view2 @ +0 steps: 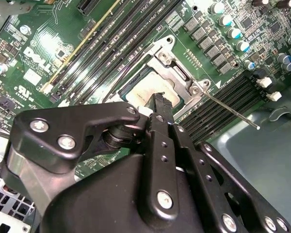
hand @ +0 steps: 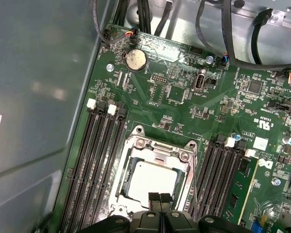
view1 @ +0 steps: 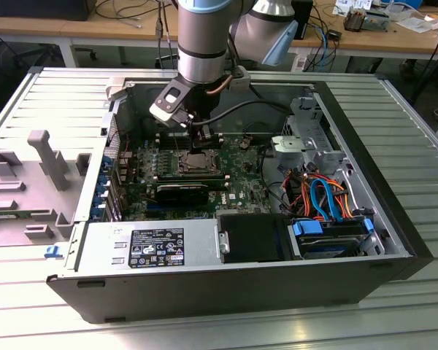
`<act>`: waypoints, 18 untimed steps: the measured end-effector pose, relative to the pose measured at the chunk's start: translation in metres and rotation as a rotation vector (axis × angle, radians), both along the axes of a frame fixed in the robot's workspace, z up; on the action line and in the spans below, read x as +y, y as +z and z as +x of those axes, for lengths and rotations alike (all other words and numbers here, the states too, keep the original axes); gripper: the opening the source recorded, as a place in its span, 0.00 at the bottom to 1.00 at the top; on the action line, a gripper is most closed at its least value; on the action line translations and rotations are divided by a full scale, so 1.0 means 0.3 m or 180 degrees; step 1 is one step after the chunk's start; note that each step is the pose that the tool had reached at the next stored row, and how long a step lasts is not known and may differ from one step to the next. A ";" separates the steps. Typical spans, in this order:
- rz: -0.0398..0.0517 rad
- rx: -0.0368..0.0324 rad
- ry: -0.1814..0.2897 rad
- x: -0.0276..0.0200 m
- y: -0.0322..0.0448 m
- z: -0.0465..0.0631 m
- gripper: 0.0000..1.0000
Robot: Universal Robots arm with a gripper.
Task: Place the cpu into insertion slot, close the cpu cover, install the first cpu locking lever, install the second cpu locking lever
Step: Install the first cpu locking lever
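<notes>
Fingers (hand: 160, 199) pressed together tip to tip, with no visible gap and nothing held between them. In the first wrist view they hang directly over one edge of the insertion slot (hand: 127, 177). In the second wrist view the fingers (view2: 159, 100) overlap the edge of the cpu (view2: 144, 90); whether they touch it cannot be told.

The cpu (hand: 153, 180) lies flat inside the insertion slot, silver top upward. Being square, it has no long axis. The cpu cover (hand: 160, 151) appears to lie down around it, its frame bordering the chip on all sides.

A thin locking lever (view2: 230, 110) juts from one corner of the insertion slot. Its long axis runs out over the memory slots (view2: 223, 99), and it is apparently not latched.

More memory slots (hand: 94, 160) flank the insertion slot on two opposite sides, and a coin battery (hand: 135, 59) sits well apart from it on the motherboard (hand: 184, 107).

In the exterior view the arm (view1: 201, 44) descends from above. The walls of the computer case (view1: 379, 160), which rests on the tabletop (view1: 405, 109), stand around the insertion slot.
</notes>
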State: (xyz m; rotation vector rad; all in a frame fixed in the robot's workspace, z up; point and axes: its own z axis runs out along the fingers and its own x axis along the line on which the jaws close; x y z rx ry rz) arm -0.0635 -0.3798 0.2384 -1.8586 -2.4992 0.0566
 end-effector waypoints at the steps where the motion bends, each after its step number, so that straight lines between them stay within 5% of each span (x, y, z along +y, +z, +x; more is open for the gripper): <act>1: 0.0000 0.0000 0.0007 0.000 0.000 0.000 0.11; 18: 0.0000 0.0000 0.0109 0.000 0.000 0.000 0.11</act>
